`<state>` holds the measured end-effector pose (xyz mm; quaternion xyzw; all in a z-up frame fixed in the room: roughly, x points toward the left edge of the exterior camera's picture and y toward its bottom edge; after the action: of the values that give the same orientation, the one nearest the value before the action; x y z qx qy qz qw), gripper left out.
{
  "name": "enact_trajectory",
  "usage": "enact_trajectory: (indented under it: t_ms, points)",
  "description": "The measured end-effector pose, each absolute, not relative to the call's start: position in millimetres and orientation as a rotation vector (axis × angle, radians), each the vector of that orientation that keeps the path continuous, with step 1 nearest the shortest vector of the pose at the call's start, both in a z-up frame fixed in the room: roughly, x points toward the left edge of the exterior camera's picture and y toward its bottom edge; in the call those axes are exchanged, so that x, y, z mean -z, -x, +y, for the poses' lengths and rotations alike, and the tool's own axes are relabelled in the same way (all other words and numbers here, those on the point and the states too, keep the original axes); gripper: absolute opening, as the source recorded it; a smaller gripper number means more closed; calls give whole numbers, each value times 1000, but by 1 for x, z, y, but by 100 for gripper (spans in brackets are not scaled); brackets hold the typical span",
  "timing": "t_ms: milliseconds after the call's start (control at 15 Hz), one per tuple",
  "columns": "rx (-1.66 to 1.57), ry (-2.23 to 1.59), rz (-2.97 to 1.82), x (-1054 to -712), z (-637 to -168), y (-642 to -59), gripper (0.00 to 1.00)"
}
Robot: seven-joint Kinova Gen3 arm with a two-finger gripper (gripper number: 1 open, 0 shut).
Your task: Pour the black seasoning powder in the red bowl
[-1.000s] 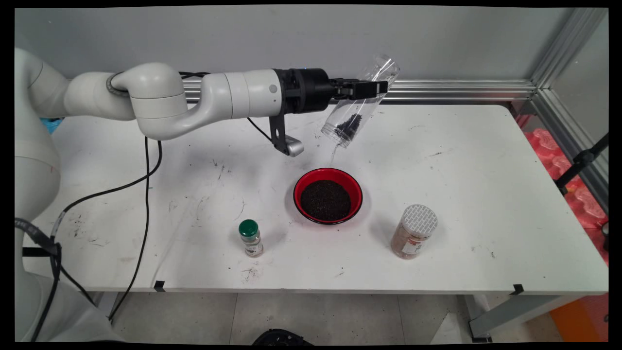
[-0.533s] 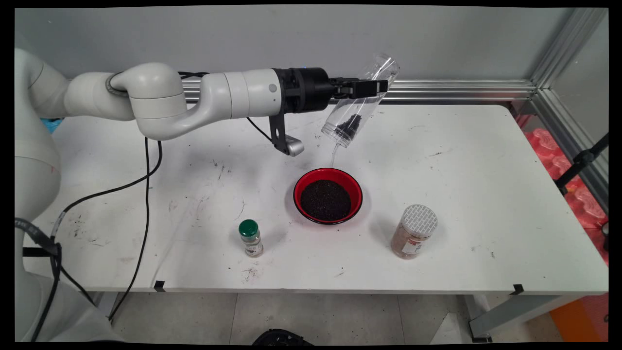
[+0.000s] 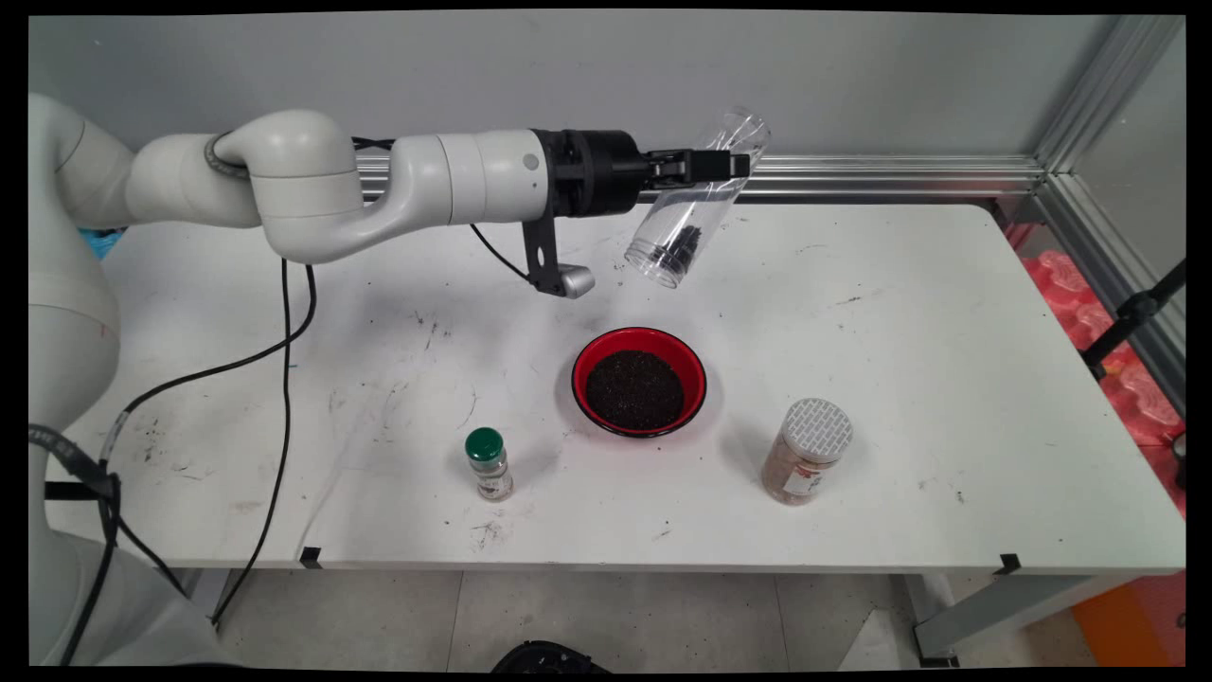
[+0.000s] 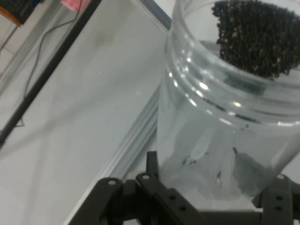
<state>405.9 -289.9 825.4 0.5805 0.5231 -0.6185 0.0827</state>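
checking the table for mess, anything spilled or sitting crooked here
The gripper holds a clear jar tilted mouth-down above the table, behind the red bowl, dark grains at its mouth. A few dark specks dot the table nearby. Both spice jars stand upright.

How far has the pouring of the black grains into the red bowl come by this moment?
Done: the red bowl holds a full layer of black grains. In hand: the hand grips the clear jar, tilted mouth-down above and behind the bowl; no stream is visible. Left: a small clump of grains sits near the jar's mouth.
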Motion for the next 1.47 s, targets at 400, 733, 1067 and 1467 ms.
enact_trajectory:
  t_ms: [400,733,1067,1467]
  points:
    - [1829,-1679,1792,-831,-301,-409,0]
    - [1786,-1611,2043,-840,-313,-414,0]
    - [1740,-1542,2275,-851,-324,-418,0]
    - [1650,-1446,2573,-860,-336,-420,0]
